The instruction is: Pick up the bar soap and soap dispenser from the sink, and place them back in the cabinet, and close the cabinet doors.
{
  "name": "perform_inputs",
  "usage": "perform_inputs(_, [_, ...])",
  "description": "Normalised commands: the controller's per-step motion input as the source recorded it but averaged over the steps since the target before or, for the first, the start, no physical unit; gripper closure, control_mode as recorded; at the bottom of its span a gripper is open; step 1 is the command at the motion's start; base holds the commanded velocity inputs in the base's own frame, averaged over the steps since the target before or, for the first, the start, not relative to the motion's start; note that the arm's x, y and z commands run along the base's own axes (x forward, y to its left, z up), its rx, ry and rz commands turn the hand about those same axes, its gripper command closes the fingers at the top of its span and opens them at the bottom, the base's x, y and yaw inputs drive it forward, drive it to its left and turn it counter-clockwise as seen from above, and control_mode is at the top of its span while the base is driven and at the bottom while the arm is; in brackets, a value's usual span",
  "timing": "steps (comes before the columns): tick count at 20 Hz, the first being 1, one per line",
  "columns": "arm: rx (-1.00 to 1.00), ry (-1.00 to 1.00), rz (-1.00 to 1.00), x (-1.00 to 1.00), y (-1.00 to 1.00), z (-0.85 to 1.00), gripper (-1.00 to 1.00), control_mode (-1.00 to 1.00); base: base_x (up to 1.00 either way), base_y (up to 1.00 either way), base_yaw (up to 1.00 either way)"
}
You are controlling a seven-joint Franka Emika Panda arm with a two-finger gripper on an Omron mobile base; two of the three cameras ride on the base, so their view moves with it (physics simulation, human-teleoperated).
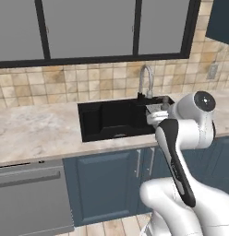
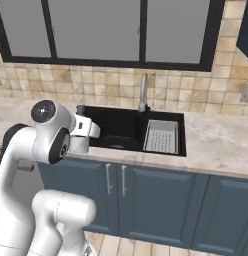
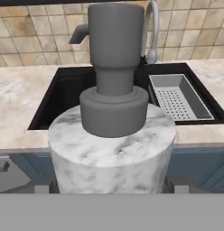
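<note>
My gripper [image 3: 111,187], jaws wide, clasps the marbled cylindrical soap dispenser [image 3: 111,149] at the front edge of the black sink [image 3: 64,90].

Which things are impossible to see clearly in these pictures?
- Bar soap: hidden; the soap dispenser blocks most of the sink in the hand view.
- Hand finger tips: covered by the dispenser in the hand view.
- Cabinet: cut by the left base view's edge.
</note>
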Motion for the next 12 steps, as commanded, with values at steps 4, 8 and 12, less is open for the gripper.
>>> perform_inputs(4, [0.00,0.00,0.00,0.00,0.00,0.00,1.00,1.00,-0.67,-0.24,0.00])
perform_inputs(8, [0.00,0.00,0.00,0.00,0.00,0.00,1.00,1.00,-0.61,-0.32,0.00])
perform_inputs(12, [0.00,0.00,0.00,0.00,0.00,0.00,1.00,1.00,-0.54,-0.44,0.00])
